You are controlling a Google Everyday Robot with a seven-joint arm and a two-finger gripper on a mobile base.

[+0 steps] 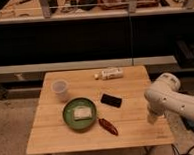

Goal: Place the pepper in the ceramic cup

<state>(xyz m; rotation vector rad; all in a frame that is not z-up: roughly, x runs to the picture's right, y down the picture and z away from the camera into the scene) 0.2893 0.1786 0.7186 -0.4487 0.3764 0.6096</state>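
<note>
The dark red pepper (pixel 108 127) lies on the wooden table (pixel 54 135), just right of the green plate and near the front edge. The pale ceramic cup (pixel 60 90) stands upright at the table's left, behind the plate. My white arm reaches in from the right. The gripper (pixel 152 117) hangs at the table's right edge, well to the right of the pepper and far from the cup. Nothing shows in it.
A round green plate (pixel 69 120) holds a pale sponge-like block (pixel 82 113). A flat black rectangle (pixel 111 100) lies behind the pepper. A small bottle (pixel 109 73) lies on its side at the table's back edge. A dark shelf wall stands behind the table.
</note>
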